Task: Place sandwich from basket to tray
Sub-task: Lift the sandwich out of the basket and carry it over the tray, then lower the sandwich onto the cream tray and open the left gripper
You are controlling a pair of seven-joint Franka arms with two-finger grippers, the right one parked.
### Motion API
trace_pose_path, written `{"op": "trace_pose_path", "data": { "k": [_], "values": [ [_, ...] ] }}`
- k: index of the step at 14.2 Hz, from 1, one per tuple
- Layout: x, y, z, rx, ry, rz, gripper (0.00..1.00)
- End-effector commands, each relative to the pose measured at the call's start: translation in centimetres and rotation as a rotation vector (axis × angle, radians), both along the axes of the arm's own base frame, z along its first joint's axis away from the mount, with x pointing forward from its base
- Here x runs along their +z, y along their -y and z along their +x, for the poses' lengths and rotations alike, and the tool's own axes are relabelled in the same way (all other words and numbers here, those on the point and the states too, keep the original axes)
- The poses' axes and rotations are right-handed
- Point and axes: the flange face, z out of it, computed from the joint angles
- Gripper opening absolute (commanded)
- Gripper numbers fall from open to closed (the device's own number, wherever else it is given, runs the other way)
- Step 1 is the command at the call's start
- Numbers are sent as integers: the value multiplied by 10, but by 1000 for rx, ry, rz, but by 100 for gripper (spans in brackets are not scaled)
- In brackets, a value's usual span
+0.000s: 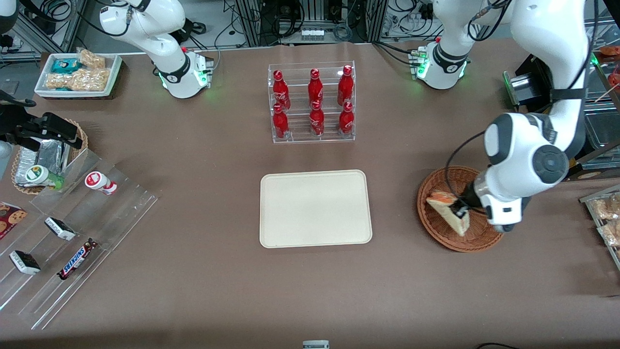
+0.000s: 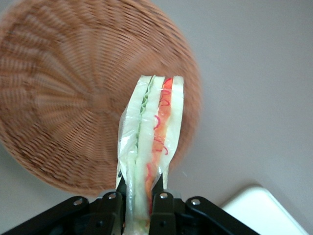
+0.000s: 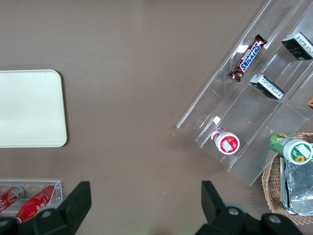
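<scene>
My left gripper [image 1: 459, 212] is shut on the sandwich [image 1: 448, 209], a wrapped wedge of white bread with an orange-red and green filling, held lifted over the round reddish-brown wicker basket [image 1: 436, 228]. In the left wrist view the sandwich [image 2: 151, 132] stands edge-on between the black fingers [image 2: 161, 205], with the basket [image 2: 63, 98] below it and nothing else in it. The cream-beige tray [image 1: 315, 208] lies flat at the table's middle, bare; one corner of the tray [image 2: 264, 210] shows in the wrist view.
A clear rack of several red bottles [image 1: 312, 103] stands farther from the camera than the tray. A clear stepped shelf [image 1: 72, 228] with snacks, a foil-lined basket [image 1: 43, 155] and a white snack tray [image 1: 77, 72] lie toward the parked arm's end.
</scene>
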Motion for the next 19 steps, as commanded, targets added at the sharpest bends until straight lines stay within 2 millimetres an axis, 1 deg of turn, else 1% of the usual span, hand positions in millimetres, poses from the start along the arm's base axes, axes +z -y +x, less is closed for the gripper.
{"op": "trace_pose_path", "data": {
  "k": [1, 2, 3, 4, 6, 7, 8, 10, 11, 12, 13, 14, 15, 17, 19],
  "values": [
    [0, 67, 7, -178, 20, -16, 7],
    [-2, 98, 5, -222, 32, -18, 7],
    [-6, 135, 1, -276, 40, -22, 7],
    [-10, 164, 2, -325, 53, -23, 7],
    [-25, 226, 3, -412, 75, -26, 7],
    [-31, 259, -1, -452, 88, -31, 7],
    [-36, 283, -4, -476, 99, -35, 8],
    [-52, 325, -15, -525, 118, -42, 9],
    [-62, 341, -18, -542, 149, -51, 9],
    [-73, 360, -28, -570, 178, -59, 9],
    [-81, 372, -38, -592, 179, -57, 9],
    [-87, 376, -43, -603, 171, -54, 9],
    [-88, 380, -47, -614, 167, -52, 10],
    [-85, 382, -52, -628, 160, -47, 10],
    [-85, 380, -58, -630, 104, -37, 12]
  ]
}}
